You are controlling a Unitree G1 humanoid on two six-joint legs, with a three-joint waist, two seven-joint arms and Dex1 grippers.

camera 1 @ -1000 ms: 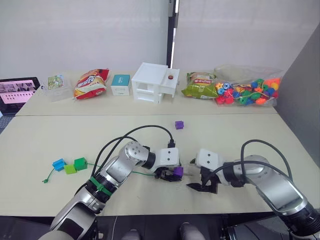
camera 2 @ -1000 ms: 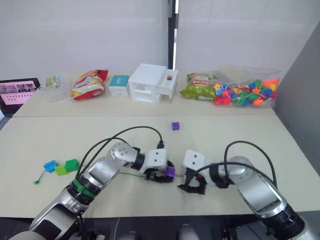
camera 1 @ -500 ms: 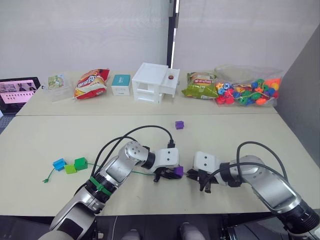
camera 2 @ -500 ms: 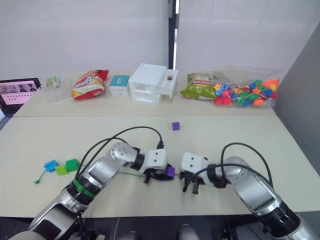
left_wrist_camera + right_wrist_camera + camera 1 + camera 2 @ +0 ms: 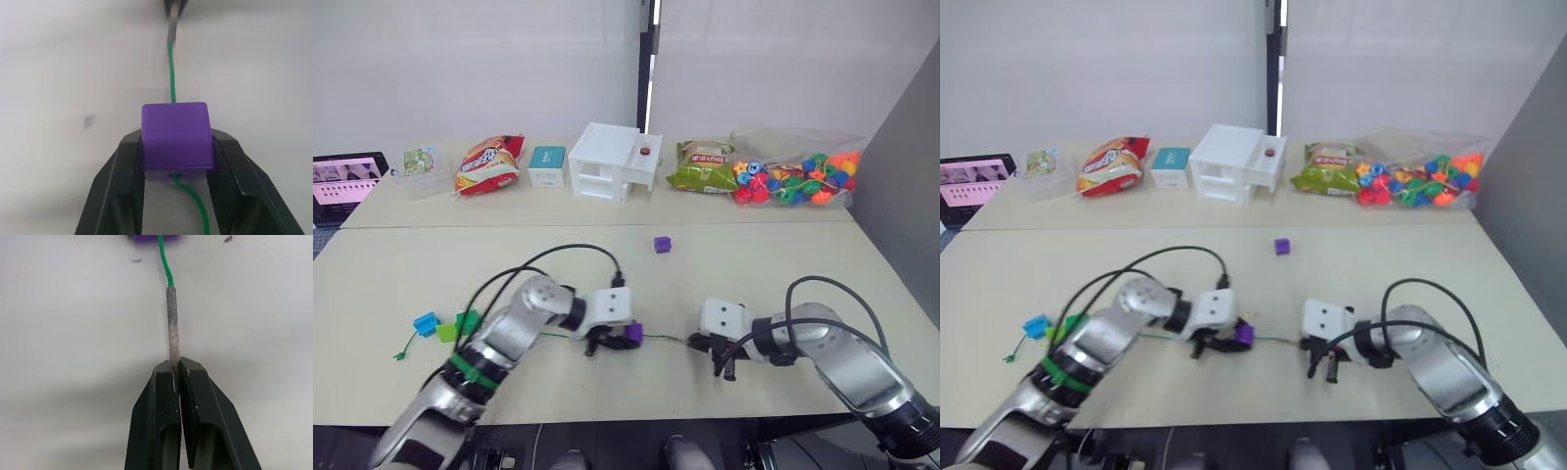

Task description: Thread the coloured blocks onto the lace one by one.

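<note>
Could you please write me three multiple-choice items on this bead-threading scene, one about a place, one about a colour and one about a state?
1. Where does the loose purple block lie?
A. on the table beyond both grippers
B. inside the bead bag
C. beside the blue block

2. What colour is the block in the left gripper?
A. blue
B. purple
C. light green

3. What is the right gripper doing?
A. standing open over the table
B. holding a block
C. pinching the lace's stiff tip

Answers: 1 A, it sits alone near the table's middle seam. 2 B, a purple cube sits between the fingers with the lace running through it. 3 C, the fingers close on the pale tip.
</note>
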